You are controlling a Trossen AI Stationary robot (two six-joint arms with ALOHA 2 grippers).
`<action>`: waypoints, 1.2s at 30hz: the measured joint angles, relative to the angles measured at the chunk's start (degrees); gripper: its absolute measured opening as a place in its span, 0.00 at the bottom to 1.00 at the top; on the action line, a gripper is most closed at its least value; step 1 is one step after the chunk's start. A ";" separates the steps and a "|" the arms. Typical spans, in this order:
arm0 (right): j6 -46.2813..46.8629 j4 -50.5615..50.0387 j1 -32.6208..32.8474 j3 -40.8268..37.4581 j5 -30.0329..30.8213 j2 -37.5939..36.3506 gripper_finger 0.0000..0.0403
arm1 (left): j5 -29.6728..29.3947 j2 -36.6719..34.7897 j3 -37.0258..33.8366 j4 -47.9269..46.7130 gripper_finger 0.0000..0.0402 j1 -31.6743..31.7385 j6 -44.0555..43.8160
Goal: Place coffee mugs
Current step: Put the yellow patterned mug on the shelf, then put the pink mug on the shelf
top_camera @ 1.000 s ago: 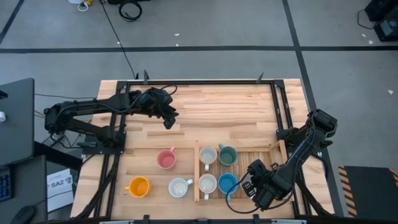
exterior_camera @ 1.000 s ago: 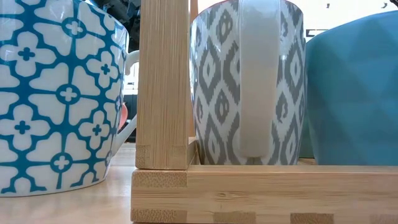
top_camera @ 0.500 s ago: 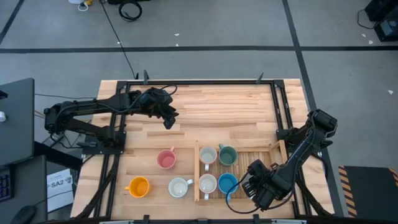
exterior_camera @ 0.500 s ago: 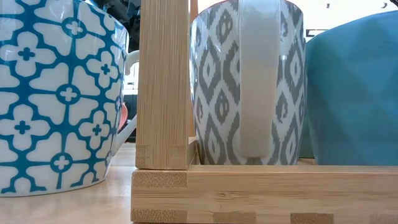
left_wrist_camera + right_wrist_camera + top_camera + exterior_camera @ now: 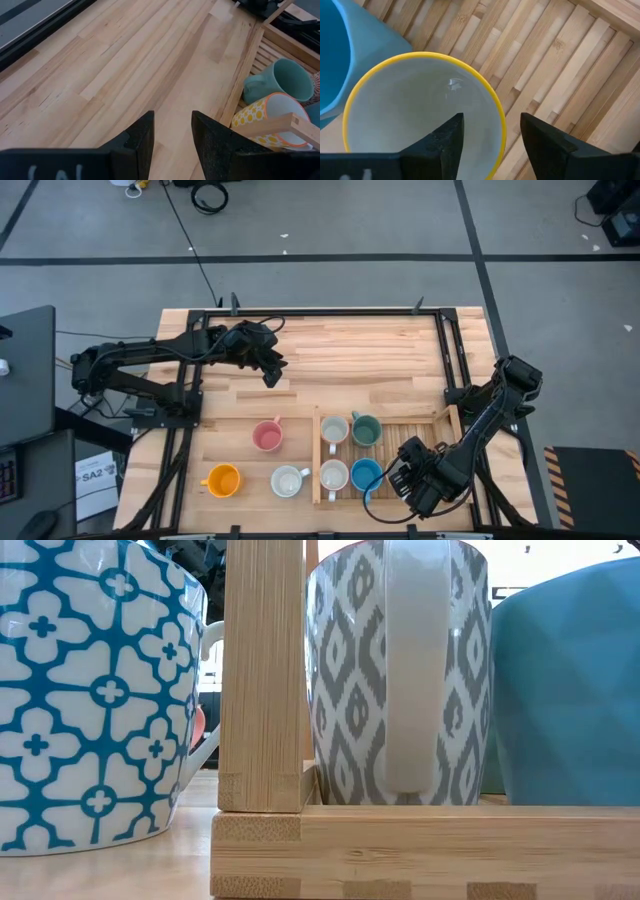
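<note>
A bamboo tray (image 5: 420,435) near the table's front holds two white mugs (image 5: 334,430), a green mug (image 5: 366,430) and a blue mug (image 5: 366,474). My right gripper (image 5: 402,472) hovers open over a yellow-rimmed mug (image 5: 420,105) that stands in the tray beside the blue mug (image 5: 335,60). One finger is over the mug's hollow and one is outside its rim, with a gap on each side. Pink (image 5: 267,436), orange (image 5: 222,480) and white (image 5: 288,480) mugs stand on the table left of the tray. My left gripper (image 5: 272,372) waits open at the far left.
The tray's right half shows bare slats (image 5: 560,65). In the low view its corner post (image 5: 262,670) stands between a blue-flowered mug (image 5: 90,690) and a grey-patterned mug (image 5: 400,670). Bare tabletop (image 5: 125,65) lies ahead of my left gripper (image 5: 172,135).
</note>
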 joint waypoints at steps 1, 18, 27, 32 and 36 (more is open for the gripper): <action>-0.01 0.00 0.00 0.00 0.00 0.00 0.50 | 0.00 0.00 0.00 0.02 0.34 -0.01 0.00; -0.62 -7.21 0.01 2.93 -2.14 -0.39 0.50 | 0.02 0.00 0.00 0.00 0.34 -0.01 -0.09; -3.35 -17.73 0.00 11.81 -2.08 -0.44 0.50 | 0.02 0.00 0.00 -0.02 0.34 -0.01 -0.11; -5.16 -21.07 -0.12 16.46 -0.41 -0.46 0.50 | 0.33 0.00 0.00 -0.12 0.34 0.01 -0.04; -6.93 -21.24 -0.62 19.12 3.30 -0.48 0.50 | 2.91 0.00 0.00 -1.83 0.34 -0.01 0.07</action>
